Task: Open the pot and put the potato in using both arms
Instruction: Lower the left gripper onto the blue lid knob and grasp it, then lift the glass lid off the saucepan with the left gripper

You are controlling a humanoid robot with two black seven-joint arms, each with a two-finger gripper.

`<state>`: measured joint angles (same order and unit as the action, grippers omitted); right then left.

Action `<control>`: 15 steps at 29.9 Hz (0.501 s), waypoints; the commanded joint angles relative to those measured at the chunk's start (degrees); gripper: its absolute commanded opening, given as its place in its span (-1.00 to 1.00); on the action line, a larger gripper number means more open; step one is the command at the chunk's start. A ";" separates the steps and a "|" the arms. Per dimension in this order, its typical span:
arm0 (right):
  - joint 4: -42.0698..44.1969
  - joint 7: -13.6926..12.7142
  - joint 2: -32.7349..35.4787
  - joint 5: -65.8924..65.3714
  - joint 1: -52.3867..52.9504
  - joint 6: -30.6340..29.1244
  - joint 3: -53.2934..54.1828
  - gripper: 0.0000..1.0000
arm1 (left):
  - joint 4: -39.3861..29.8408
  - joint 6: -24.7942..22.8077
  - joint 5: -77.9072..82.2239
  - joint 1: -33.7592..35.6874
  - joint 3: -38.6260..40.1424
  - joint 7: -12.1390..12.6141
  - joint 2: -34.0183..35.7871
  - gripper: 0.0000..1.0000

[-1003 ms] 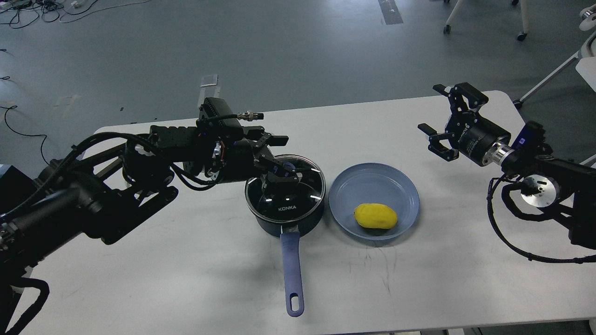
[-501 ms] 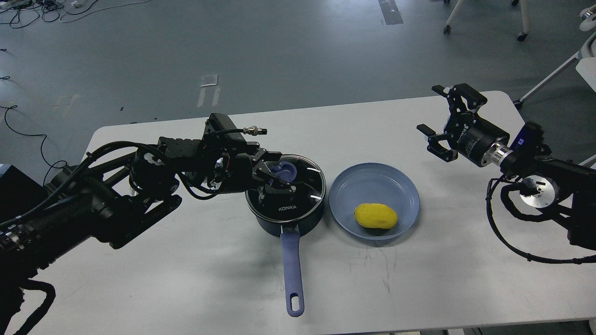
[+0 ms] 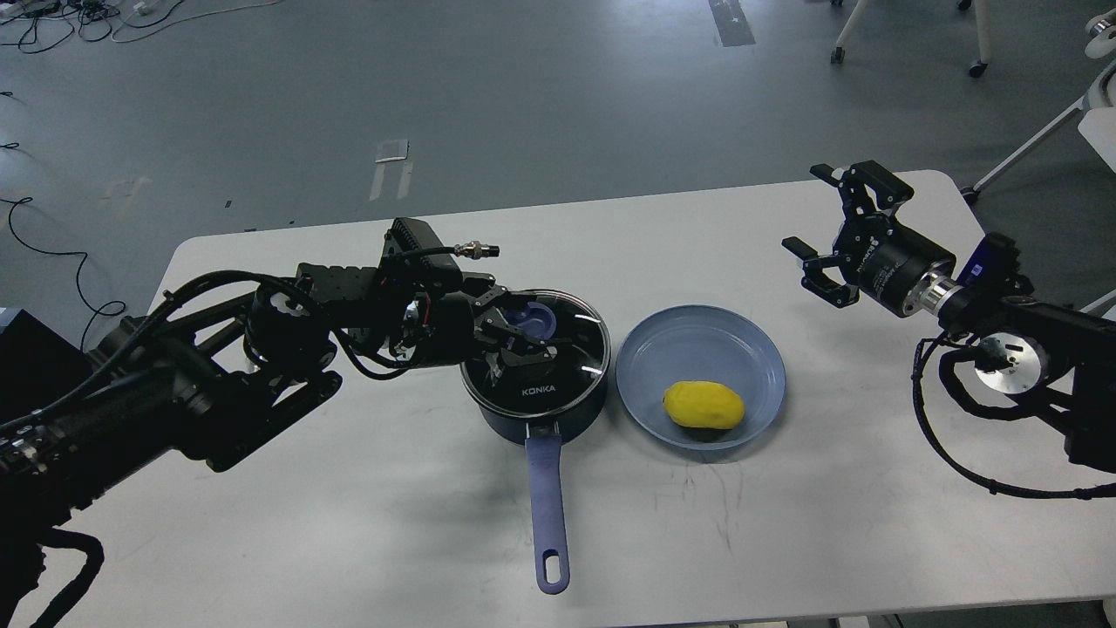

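Observation:
The dark navy pot (image 3: pixel 558 410) stands mid-table, its long blue-purple handle (image 3: pixel 546 506) pointing at me. The glass KONKA lid (image 3: pixel 571 349) lies on it. My left gripper (image 3: pixel 516 328) is low over the lid, open, with its jaws on either side of the blue knob (image 3: pixel 534 319) and close to it. I cannot tell if they touch it. The yellow potato (image 3: pixel 703 405) lies in the shallow blue plate (image 3: pixel 697 336) to the right of the pot. My right gripper (image 3: pixel 803 208) is open and empty, held above the table's far right, well away from the plate.
The white table (image 3: pixel 349 523) ends close behind the pot and just right of my right gripper. Chair and desk legs (image 3: pixel 1029 148) stand on the floor at the far right. Cables (image 3: pixel 52 244) lie on the floor at the left.
My left gripper has come down onto the lid and its jaws have drawn in around the knob. The lid still lies on the pot. The right arm has barely moved.

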<state>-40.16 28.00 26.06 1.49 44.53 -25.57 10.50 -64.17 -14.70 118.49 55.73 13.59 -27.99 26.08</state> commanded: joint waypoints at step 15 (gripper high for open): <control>0.00 0.00 -0.04 0.00 0.12 0.00 -0.04 0.97 | -2.53 -0.07 -0.37 4.37 0.21 -0.01 1.78 0.08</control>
<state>-40.17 28.00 25.92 1.49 44.62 -25.59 10.54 -65.64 -14.61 118.29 57.56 13.89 -28.01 26.89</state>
